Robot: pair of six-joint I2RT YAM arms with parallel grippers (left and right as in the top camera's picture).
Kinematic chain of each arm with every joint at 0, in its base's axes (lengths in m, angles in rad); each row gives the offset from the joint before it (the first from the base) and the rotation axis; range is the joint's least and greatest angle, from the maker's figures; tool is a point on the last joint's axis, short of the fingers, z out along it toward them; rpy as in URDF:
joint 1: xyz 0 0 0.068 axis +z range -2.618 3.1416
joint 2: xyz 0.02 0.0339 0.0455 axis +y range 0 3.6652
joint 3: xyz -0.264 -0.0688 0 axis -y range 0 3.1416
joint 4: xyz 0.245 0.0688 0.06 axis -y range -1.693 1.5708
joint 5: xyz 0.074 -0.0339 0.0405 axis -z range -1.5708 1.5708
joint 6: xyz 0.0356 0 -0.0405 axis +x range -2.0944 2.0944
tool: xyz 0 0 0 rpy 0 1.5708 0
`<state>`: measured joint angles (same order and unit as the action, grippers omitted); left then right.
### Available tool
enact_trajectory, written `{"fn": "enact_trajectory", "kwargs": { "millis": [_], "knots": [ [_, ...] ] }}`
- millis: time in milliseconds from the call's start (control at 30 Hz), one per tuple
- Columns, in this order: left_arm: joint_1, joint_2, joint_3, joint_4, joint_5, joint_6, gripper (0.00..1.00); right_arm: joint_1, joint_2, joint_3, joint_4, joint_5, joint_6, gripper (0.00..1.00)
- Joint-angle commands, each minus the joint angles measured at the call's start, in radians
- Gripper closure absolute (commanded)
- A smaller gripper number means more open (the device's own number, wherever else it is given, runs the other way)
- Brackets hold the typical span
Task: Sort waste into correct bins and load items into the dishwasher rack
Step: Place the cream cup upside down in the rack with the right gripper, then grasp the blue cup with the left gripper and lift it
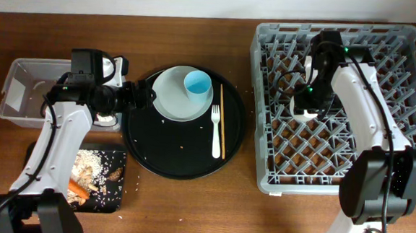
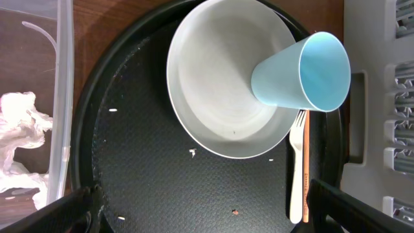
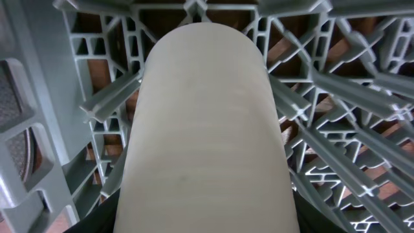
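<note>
Cream cup (image 3: 207,129) sat clamped in my right end effector (image 1: 304,108), its long axis pointing straight ahead at the dishwasher rack (image 1: 312,186) just beyond it

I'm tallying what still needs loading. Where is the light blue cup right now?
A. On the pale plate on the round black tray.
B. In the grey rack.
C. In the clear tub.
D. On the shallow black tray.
A: the overhead view shows the light blue cup resting on the pale plate, which sits on the round black tray.
</note>
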<state>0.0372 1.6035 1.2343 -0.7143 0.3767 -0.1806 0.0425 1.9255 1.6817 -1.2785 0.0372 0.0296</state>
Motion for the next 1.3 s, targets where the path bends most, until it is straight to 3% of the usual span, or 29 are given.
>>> {"fn": "enact_trajectory", "kwargs": {
  "millis": [0, 33, 67, 133, 233, 400, 533, 600, 667, 767, 800, 867, 933, 967, 1133, 1200, 1267],
  "knots": [
    [0.005, -0.015, -0.002, 0.002, -0.007, -0.006, 0.01, -0.004, 0.002, -0.08, 0.064, -0.008, 0.006, 0.64],
    [0.005, -0.015, -0.002, 0.002, -0.007, -0.006, 0.01, -0.004, 0.002, -0.102, 0.091, -0.01, 0.005, 0.51],
    [0.005, -0.015, -0.002, 0.002, -0.007, -0.006, 0.01, -0.004, 0.002, -0.101, 0.09, -0.01, 0.005, 0.27],
    [0.005, -0.015, -0.002, 0.002, -0.006, -0.006, 0.01, -0.004, 0.002, -0.084, 0.072, -0.01, 0.005, 0.01],
    [0.005, -0.015, -0.002, 0.002, -0.002, -0.006, 0.01, -0.004, 0.001, 0.008, 0.005, -0.01, 0.0, 0.02],
    [-0.03, -0.063, 0.031, 0.004, -0.001, -0.006, 0.01, -0.004, 0.0, 0.359, -0.246, -0.104, -0.014, 0.01],
    [-0.154, -0.113, 0.046, 0.058, -0.03, -0.006, 0.01, -0.004, 0.0, 0.365, -0.248, -0.105, -0.014, 0.01],
    [-0.171, -0.108, 0.046, 0.108, -0.034, -0.117, 0.01, -0.004, 0.0, 0.365, -0.248, -0.105, -0.014, 0.01],
    [-0.261, -0.102, 0.05, 0.177, -0.172, -0.216, 0.02, -0.004, 0.0, 0.365, -0.248, -0.105, -0.014, 0.01],
    [-0.391, -0.045, 0.092, 0.187, -0.423, -0.252, 0.02, -0.004, 0.0, 0.365, -0.248, -0.105, -0.014, 0.01],
    [-0.409, -0.01, 0.092, 0.203, -0.434, -0.254, 0.02, -0.004, 0.0, 0.365, -0.248, -0.105, -0.014, 0.01],
    [-0.421, 0.1, 0.092, 0.26, -0.454, -0.279, 0.1, -0.004, 0.0, 0.365, -0.248, -0.105, -0.014, 0.01],
    [-0.421, 0.197, 0.092, 0.325, -0.462, -0.291, 0.11, -0.004, 0.0, 0.365, -0.248, -0.105, -0.014, 0.01],
    [-0.421, 0.222, 0.092, 0.341, -0.465, -0.291, 0.21, -0.004, 0.0, 0.365, -0.248, -0.105, -0.014, 0.01],
    [-0.42, 0.34, 0.092, 0.404, -0.479, -0.298, 0.36, -0.004, 0.0, 0.365, -0.248, -0.105, -0.014, 0.01],
    [-0.42, 0.367, 0.092, 0.414, -0.478, -0.298, 0.55, -0.004, 0.0, 0.365, -0.248, -0.105, -0.014, 0.01],
    [-0.42, 0.366, 0.095, 0.415, -0.478, -0.298, 0.62, -0.004, 0.0, 0.365, -0.248, -0.105, -0.014, 0.01]
  ]
}}
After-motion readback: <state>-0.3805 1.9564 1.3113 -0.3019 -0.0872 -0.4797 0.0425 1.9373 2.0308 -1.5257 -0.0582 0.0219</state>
